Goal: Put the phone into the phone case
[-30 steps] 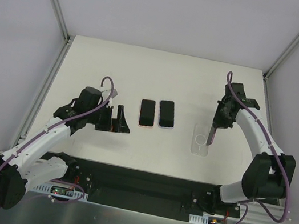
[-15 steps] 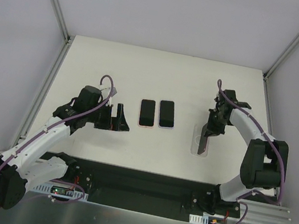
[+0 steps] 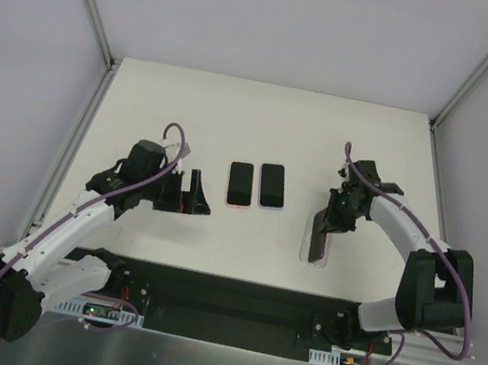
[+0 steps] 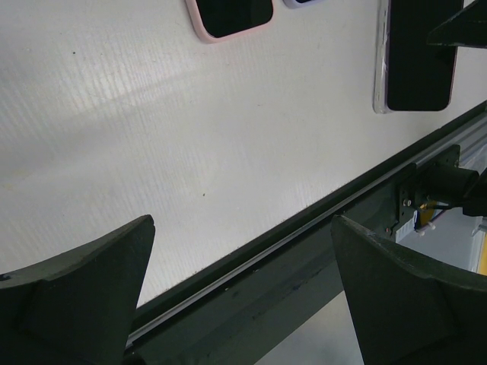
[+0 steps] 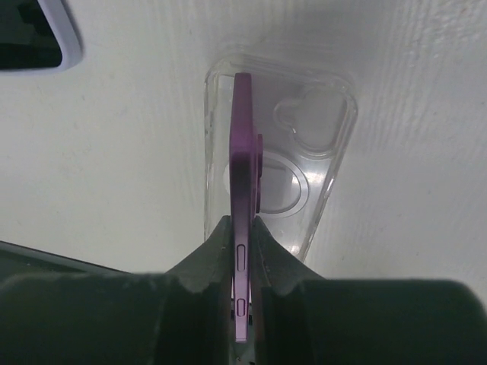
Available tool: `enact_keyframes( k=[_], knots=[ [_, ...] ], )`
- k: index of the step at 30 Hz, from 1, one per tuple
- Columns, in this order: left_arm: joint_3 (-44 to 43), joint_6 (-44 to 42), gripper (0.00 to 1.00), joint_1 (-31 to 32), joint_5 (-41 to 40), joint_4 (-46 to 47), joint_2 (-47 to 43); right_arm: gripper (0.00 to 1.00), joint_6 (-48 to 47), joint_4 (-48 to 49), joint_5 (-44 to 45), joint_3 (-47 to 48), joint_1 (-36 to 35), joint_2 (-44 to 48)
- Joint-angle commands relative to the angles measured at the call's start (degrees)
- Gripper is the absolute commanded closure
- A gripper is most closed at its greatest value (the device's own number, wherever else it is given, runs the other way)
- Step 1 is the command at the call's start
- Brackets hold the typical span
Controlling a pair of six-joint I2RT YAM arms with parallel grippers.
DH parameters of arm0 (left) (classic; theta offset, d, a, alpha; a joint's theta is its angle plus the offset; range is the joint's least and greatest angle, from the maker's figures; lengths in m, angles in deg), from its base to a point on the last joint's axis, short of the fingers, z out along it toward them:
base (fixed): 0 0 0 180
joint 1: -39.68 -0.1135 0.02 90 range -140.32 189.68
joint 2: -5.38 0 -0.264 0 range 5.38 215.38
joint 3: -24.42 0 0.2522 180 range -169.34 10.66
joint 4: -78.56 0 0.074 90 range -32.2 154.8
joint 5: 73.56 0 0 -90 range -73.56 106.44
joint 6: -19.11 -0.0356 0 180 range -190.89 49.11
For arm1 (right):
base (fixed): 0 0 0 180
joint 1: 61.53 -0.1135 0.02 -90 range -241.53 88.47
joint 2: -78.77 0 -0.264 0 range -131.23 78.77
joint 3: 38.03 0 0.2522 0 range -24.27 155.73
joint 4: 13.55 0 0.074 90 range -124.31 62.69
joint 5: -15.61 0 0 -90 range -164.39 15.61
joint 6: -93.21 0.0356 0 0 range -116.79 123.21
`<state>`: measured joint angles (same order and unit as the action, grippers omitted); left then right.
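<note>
the phone [image 5: 242,220] is purple on its edge; the phone case [image 5: 313,152] is clear with a ring pattern. the table [image 3: 264,120] is off-white. the pink-rimmed phone [image 3: 240,184] and the pale-rimmed phone [image 3: 272,186] have black screens.

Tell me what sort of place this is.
Most likely a robot test bench in a lab: a white table boxed in by plain panels, robot arms bolted to a rail, phones laid out as props.

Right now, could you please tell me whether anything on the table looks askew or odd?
The purple phone, pinched in the right jaws, stands on edge over the clear case instead of lying flat in it. Nothing else stands out.
</note>
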<state>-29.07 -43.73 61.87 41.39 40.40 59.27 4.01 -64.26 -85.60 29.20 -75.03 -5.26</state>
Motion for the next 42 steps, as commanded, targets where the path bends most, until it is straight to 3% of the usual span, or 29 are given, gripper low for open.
enact_keyframes(
  k=[1, 14, 24, 33, 42],
  knots=[
    [-1.6, -0.9, 0.01, 0.7, -0.5, -0.6, -1.7, 0.98, 2.8, -1.1, -3.3, -2.5, -2.1, 3.1],
    [-1.6, -0.7, 0.01, 0.7, -0.9, -0.6, -1.8, 0.99, 10.7, 3.9, -4.2, -9.2, -13.9, 9.5],
    [-1.4, -0.5, 0.01, 0.7, -0.7, -0.6, -1.7, 0.99, 11.9, 0.3, -1.5, -6.5, -15.2, 15.6],
    [-1.1, -0.2, 0.01, 0.7, -0.4, -0.6, -1.9, 0.98, 6.0, -6.6, 7.7, -2.2, -9.5, 15.3],
    [-1.0, -0.4, 0.01, 0.7, -0.4, -0.6, -1.4, 0.99, 0.8, -7.6, 4.7, 0.8, 0.7, 11.2]
  ],
)
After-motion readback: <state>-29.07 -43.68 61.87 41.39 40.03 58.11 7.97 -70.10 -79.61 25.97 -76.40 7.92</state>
